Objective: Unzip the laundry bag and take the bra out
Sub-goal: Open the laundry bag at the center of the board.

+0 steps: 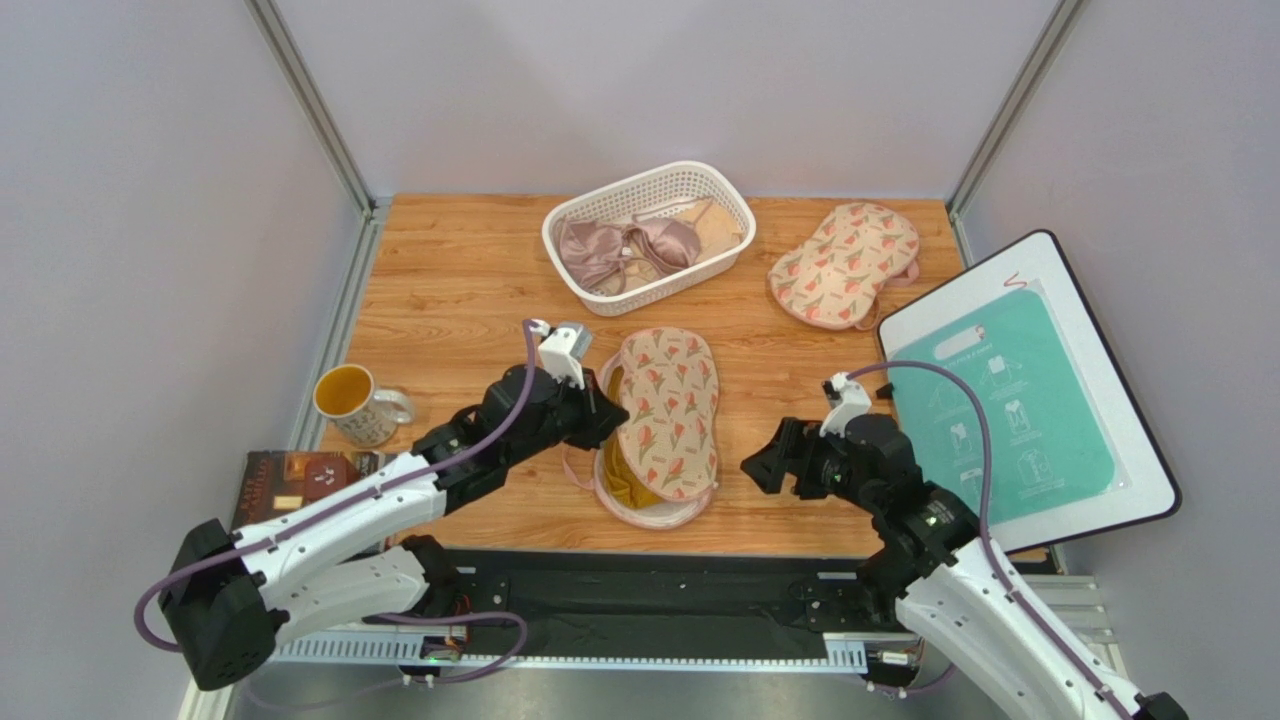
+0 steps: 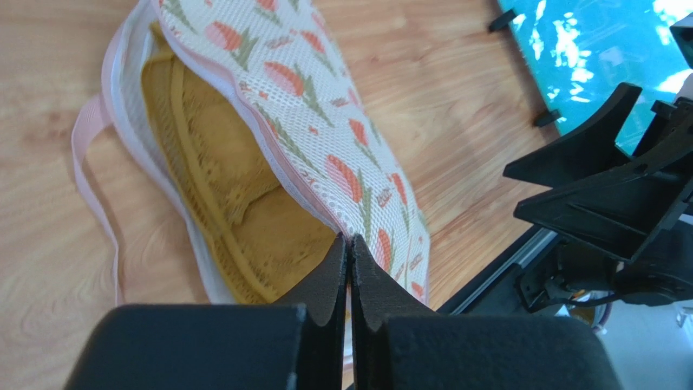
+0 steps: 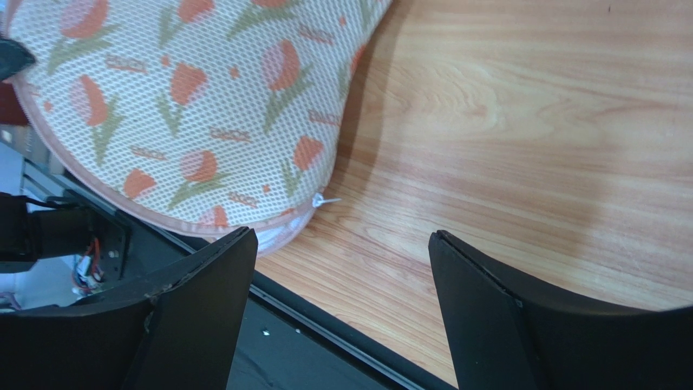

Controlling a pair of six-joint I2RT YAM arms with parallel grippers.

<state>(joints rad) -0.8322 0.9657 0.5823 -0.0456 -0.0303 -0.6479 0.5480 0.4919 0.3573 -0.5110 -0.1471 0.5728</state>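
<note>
The laundry bag [image 1: 672, 393] lies at the table's middle front, unzipped along its left side. Its flowered top flap [image 2: 325, 106] is lifted. The mustard-yellow bra [image 2: 228, 187] lies inside on the white lower layer and also shows in the top view [image 1: 634, 489]. My left gripper [image 2: 350, 238] is shut on the flap's pink zip edge, at the bag's left side [image 1: 604, 408]. My right gripper [image 1: 766, 458] is open and empty, just right of the bag. In the right wrist view it [image 3: 342, 236] hovers over bare wood beside the bag's near end [image 3: 179, 97].
A white basket [image 1: 571, 225] at the back holds a mauve satin bra [image 1: 624, 248] and a pale beige one [image 1: 718, 228]. A second flowered bag [image 1: 845, 263] lies back right. A teal folding board [image 1: 1022, 398] is right; a mug [image 1: 349, 398] and a brown box [image 1: 293, 480] are left.
</note>
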